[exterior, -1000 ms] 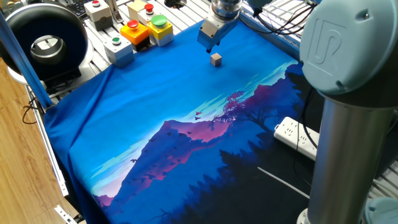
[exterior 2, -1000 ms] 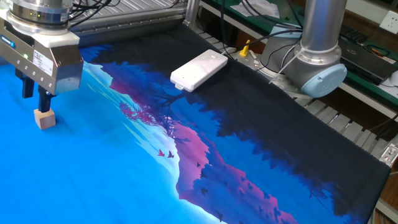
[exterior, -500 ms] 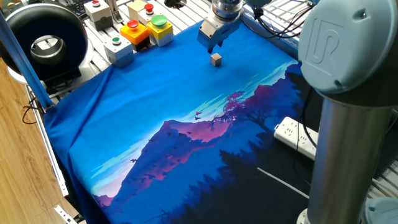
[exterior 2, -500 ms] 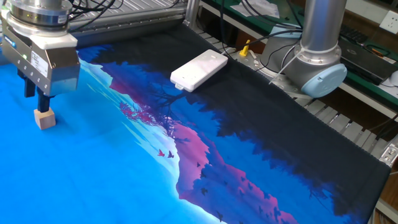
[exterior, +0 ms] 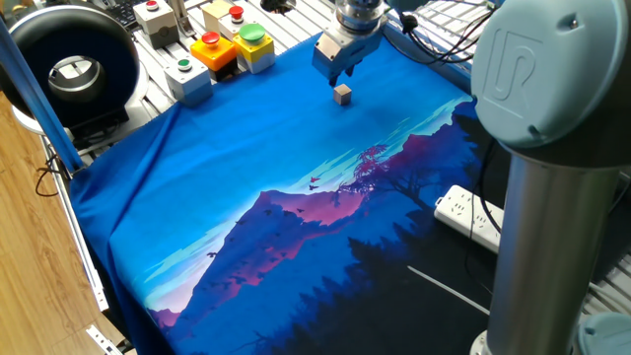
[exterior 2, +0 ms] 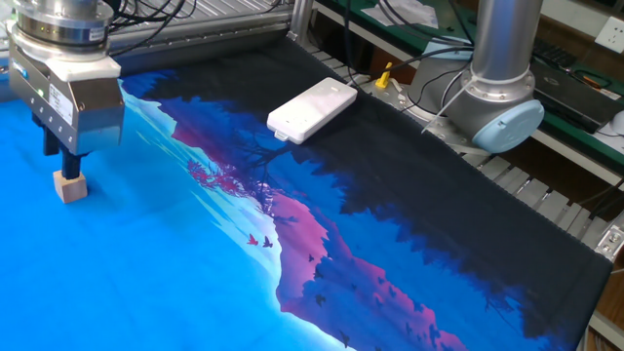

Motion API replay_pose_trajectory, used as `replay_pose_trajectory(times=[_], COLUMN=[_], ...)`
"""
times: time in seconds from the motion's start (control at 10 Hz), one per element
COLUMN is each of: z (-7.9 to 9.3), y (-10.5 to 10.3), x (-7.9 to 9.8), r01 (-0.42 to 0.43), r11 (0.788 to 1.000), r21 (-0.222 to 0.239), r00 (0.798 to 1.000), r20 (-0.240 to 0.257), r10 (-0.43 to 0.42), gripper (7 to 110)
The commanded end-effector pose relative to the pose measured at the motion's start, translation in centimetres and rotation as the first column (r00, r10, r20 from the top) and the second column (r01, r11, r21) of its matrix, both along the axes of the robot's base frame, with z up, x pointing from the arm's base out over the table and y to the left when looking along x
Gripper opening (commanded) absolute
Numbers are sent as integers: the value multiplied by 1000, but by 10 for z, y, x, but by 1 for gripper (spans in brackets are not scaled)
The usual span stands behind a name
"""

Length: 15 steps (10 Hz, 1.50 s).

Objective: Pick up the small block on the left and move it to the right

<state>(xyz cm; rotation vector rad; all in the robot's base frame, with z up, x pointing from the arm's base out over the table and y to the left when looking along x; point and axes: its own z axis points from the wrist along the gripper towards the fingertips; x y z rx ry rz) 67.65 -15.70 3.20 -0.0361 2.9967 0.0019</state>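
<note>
A white power strip lies at the near right on the printed blue cloth, the small block rests alone on the cloth's far part, and the gripper hangs just above it, fingers parted and grasping nothing.

I see the tiny tan wooden cube sitting flat on the blue cloth, upright, ungrasped.
</note>
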Motion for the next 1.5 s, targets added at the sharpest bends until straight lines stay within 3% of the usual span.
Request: replay_pose_trajectory(times=[0.0, 0.8, 1.4], z=[-4, -22, -26], y=[0, 0, 2], x=[2, 9, -4], r01=[5, -10, -28], r11=[1000, 1000, 1000], r21=[8, 1, 13], r00=[1000, 1000, 999], r20=[2, 14, 16], r10=[-5, 10, 28], gripper=[44, 44, 44])
